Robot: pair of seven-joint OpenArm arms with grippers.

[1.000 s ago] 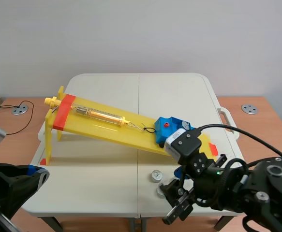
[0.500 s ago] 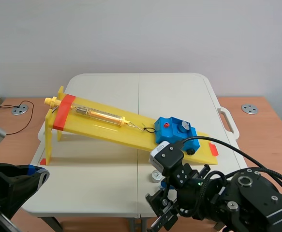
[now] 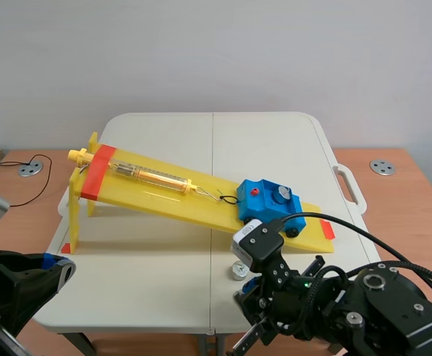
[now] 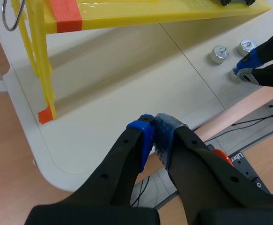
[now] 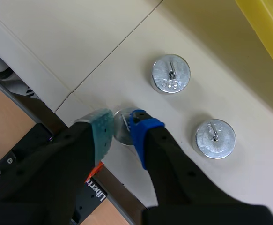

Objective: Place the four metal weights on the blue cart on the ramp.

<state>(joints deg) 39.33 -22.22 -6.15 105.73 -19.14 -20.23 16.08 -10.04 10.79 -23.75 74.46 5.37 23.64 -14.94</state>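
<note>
The blue cart stands near the low end of the yellow ramp, with one metal weight on top of it. In the right wrist view two weights lie loose on the table beyond my right gripper. That gripper points down by the table's front edge, closing on a third weight that its pads mostly hide. One loose weight also shows in the scene view beside the right arm. My left gripper hangs shut on nothing above the table's front left corner.
A yellow spring scale lies along the ramp, hooked to the cart. The ramp's tall legs stand ahead of the left gripper. The table's front edge runs right beside the right gripper. A handle sticks out at the table's right side.
The right arm has swung from just below the cart down and left toward the table's front edge, covering the nearest weight. The left arm has not moved.
</note>
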